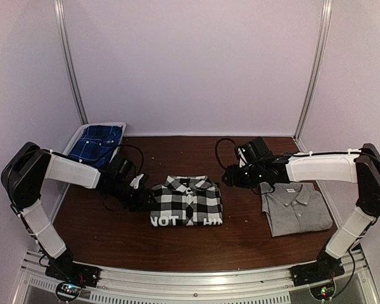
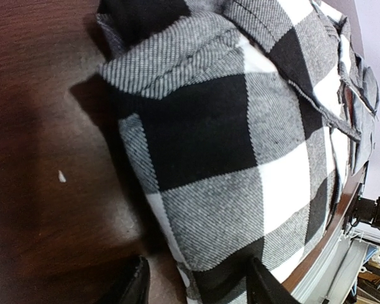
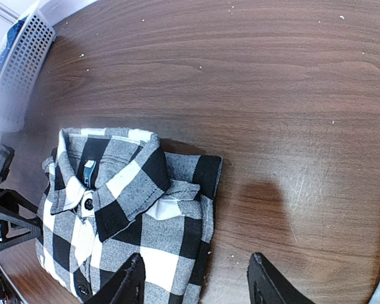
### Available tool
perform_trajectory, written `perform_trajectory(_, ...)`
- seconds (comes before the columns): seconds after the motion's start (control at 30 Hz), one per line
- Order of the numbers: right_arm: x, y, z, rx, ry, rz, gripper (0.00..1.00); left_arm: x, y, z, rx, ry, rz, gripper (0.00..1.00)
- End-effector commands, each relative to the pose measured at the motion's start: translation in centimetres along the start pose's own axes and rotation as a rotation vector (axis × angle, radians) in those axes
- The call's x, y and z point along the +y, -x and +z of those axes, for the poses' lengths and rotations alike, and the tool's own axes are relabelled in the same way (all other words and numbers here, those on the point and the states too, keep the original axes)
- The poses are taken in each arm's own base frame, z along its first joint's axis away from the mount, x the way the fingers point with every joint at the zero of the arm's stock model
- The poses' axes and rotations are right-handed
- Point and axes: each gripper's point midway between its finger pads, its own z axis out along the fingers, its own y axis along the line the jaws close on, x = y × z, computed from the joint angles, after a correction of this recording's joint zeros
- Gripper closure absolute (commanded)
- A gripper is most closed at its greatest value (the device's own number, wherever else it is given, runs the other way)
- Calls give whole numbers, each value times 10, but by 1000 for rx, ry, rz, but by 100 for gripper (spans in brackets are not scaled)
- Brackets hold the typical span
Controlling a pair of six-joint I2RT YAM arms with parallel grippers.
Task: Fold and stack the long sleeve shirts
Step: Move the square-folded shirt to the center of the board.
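Seeing bare table (image 1: 244, 223) between checked shirt (image 1: 187, 201) and grey shirt (image 1: 296, 208), also along near edge; noting basket (image 1: 78, 137) blocking far-left corner, left fingers (image 2: 132, 285) crowding checked shirt's left side.

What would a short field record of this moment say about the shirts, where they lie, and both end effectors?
checked shirt: black-and-white large-check flannel shirt, folded, centre of brown wooden table
grey shirt: plain grey collared shirt, folded, right side, apart from the checked one
stacked: not yet
left end effector: open, at checked shirt's left edge
right end effector: open, hovering by that shirt's right edge
other: blue plaid garment in white slatted basket, far left
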Motion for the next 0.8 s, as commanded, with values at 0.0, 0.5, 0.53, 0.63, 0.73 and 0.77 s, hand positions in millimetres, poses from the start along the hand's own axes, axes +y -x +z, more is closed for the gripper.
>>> perform_trajectory(0.0,-8,0,-11,-18,-37,-13,43,-6,1,11,3,-40,9,50)
perform_trajectory(0.5,-13,-5,-20,-21,-43,-18,43,-20,8,20,-2,-66,-9,100)
perform_trajectory(0.53,-14,-4,-20,-21,-44,-20,43,-20,9,18,-6,-55,-6,100)
perform_trajectory(0.63,-15,-6,-20,-18,-48,-24,43,-11,9,12,-3,8,0,100)
perform_trajectory(0.73,-17,-7,-22,-18,-54,-30,43,3,5,1,2,49,-13,100)
perform_trajectory(0.77,-18,-7,-22,-18,-59,-33,43,10,4,-3,3,66,-20,100)
